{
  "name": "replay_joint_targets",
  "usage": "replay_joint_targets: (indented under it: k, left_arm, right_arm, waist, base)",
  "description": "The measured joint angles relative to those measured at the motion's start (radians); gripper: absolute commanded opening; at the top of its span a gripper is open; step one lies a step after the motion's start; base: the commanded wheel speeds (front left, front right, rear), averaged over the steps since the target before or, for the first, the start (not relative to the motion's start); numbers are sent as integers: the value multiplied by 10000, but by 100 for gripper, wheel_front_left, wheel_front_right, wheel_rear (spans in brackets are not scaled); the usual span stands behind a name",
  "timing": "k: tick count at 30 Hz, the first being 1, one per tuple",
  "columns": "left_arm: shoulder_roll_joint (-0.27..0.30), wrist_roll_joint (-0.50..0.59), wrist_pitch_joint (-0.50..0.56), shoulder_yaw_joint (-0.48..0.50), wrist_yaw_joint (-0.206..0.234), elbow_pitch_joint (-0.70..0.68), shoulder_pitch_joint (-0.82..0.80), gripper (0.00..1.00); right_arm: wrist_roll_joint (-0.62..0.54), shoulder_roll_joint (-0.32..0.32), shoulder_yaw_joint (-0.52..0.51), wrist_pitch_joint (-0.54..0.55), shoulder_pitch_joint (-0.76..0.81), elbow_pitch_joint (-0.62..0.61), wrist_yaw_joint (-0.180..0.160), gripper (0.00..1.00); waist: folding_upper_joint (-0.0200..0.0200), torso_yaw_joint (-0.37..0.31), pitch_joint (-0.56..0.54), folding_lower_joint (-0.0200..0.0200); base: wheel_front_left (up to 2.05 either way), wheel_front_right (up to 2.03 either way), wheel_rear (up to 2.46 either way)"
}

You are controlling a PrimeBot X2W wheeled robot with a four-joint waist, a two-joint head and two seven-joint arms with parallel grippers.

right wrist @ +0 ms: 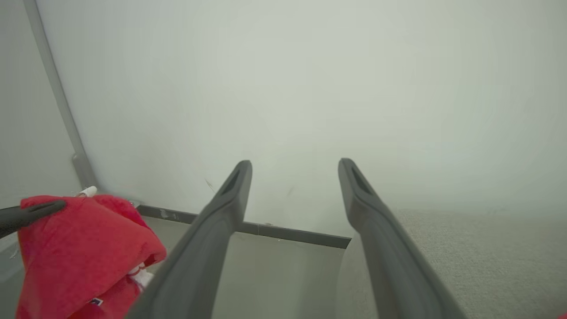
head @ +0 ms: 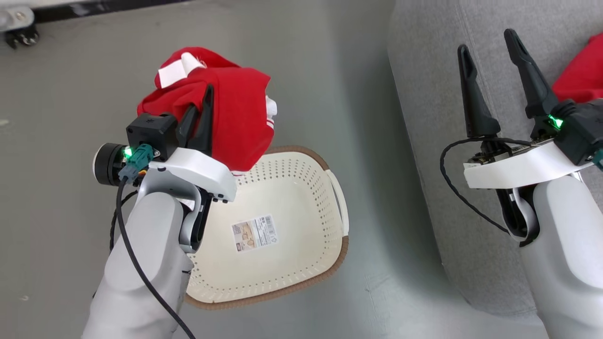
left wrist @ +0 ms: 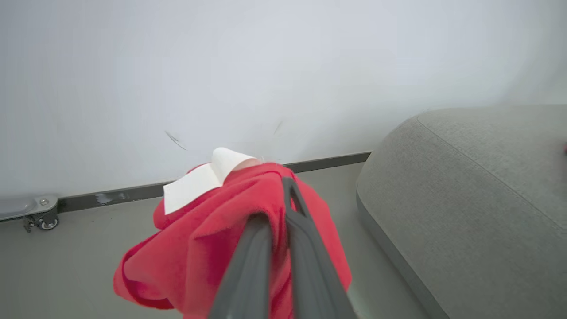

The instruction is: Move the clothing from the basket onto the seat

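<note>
The left gripper (head: 202, 101), fingers clamped on a red garment (head: 235, 117), holds it above the empty basket (head: 346, 254) — the carry to the grey seat (head: 424, 94), where another red garment (head: 579, 70) lies beside the spread-fingered right gripper (head: 487, 41), likely needs height to clear the edge.

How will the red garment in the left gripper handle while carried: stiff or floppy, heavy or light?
Probably floppy: the red garment droops in folds around the shut left gripper. Likely light: one pinch of cloth holds it clear of the basket.
</note>
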Motion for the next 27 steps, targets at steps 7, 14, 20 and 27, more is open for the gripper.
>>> replay_joint_targets:
  k: [7, 14, 20, 27]
  left_arm:
    - [-58, 196, -2, 0, -4, -798, 369, 0]
    - [-50, 268, -8, -10, -94, -1281, 797, 0]
    - [-40, 290, -12, -59, -196, -1413, 1145, 0]
    - [-29, 460, -12, -408, -458, -1670, 1411, 0]
  right_arm:
    - [6, -198, 268, 178, 14, 100, 0, 100]
    - [146, -272, 383, 479, 363, 426, 0, 100]
    - [378, -272, 477, 807, 779, 681, 0, 100]
    - [677, -374, 817, 1267, 1041, 763, 0, 100]
  waist:
    - [0, 313, -682, 0]
    - [0, 595, -1399, 0]
    - [0, 774, -1914, 0]
    - [0, 998, -2622, 0]
  base:
    - [0, 0, 0]
    - [0, 0, 0]
    - [0, 0, 0]
    - [0, 0, 0]
